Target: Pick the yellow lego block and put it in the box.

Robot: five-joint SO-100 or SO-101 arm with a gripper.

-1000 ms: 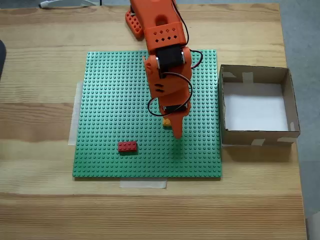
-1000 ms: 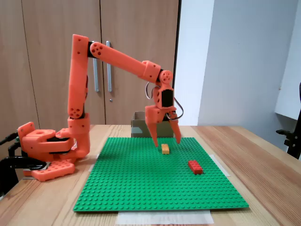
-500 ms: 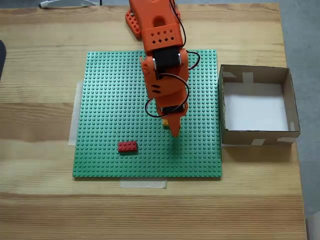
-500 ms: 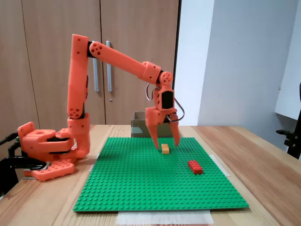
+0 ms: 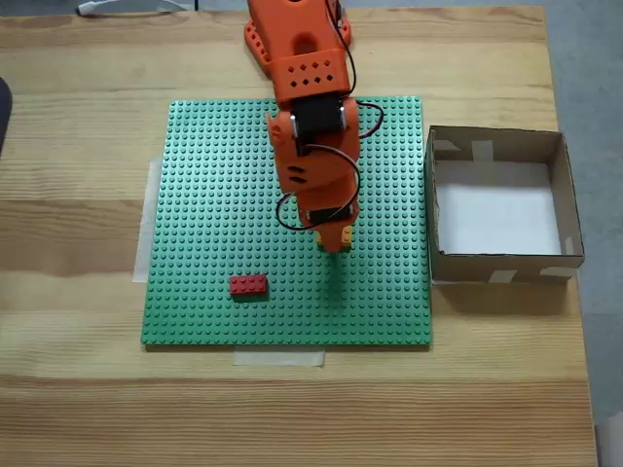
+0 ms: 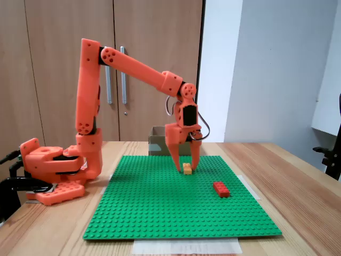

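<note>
The gripper [image 6: 187,166] straddles the yellow lego block [image 6: 187,169] mid-baseplate [image 6: 160,213], fingers parted; from above the arm hides most of the block.

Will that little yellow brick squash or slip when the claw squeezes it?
Probably not squash: the yellow lego block looks like hard, boxy plastic. Its smooth sides might slip a little between the gripper fingers. It sits flat on the green baseplate, so rolling seems unlikely.

text: none readable | labels: none | brands: none | numbers: none
</note>
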